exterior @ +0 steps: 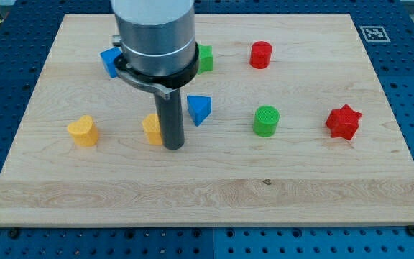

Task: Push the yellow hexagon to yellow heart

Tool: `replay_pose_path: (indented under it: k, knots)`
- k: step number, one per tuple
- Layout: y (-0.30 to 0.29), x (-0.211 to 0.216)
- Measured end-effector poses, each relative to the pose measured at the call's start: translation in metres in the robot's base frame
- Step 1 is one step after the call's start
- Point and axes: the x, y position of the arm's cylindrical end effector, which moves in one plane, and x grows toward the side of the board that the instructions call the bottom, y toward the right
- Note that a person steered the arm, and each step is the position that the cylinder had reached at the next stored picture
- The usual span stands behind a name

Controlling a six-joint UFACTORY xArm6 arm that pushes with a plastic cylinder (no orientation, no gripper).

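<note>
The yellow heart [83,131] sits at the view's left, well apart from the yellow hexagon [152,128]. My tip [173,146] stands touching the hexagon's right side — a bare rod with no jaws to open or close. The heart lies leftward along roughly 1 line, so a leftward push suits.

The stretch of board [121,165] between the yellow hexagon [152,128] and the yellow heart [83,131] is unblocked; the tip [173,146] is pressed against the hexagon's right side; a blue triangle [199,109] is found just right of the rod; the view's bottom strip is left open; the green cylinder [266,121] and red star [343,121] are set well apart to the right.
</note>
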Motion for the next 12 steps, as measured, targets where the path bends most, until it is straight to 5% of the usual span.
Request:
replay_pose_path:
  k: [5,10,12]
  knots:
    - [0.014,-0.006]
    - [-0.076,-0.006]
    - [-0.046,-0.006]
